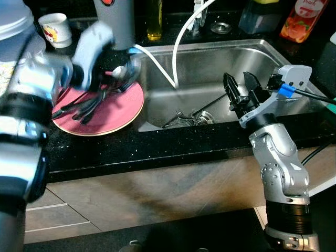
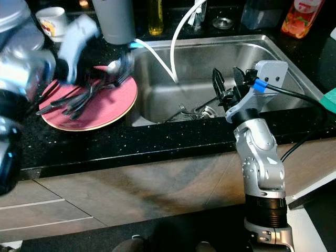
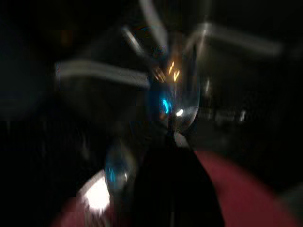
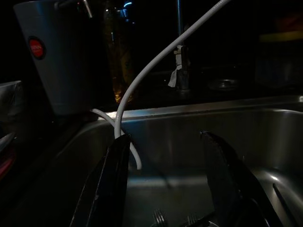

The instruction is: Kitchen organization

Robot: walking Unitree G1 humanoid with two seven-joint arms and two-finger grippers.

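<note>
A round pink plate with a pale rim [image 1: 118, 113] lies on the black speckled countertop [image 1: 157, 147] just left of the stainless steel sink basin [image 1: 220, 68], and it carries a loose heap of dark-handled cutlery [image 1: 84, 105]. The left gripper [image 1: 113, 79] is blurred over the plate's far edge with a shiny metal spoon [image 1: 119, 71] at its tips; whether its fingers are closed on the spoon cannot be told from the smeared views. Down in the basin, several metal forks [image 1: 184, 116] lie around the drain, and a white hose [image 1: 176, 50] curves in from the tap side. The right gripper [image 1: 240, 89] hovers above the basin's near right part, its two black fingers apart and empty. Behind the plate stand a grey cylindrical canister with a red dot [image 1: 118, 21], a white printed mug [image 1: 55, 29] and a bottle of yellow oil [image 1: 154, 21].
</note>
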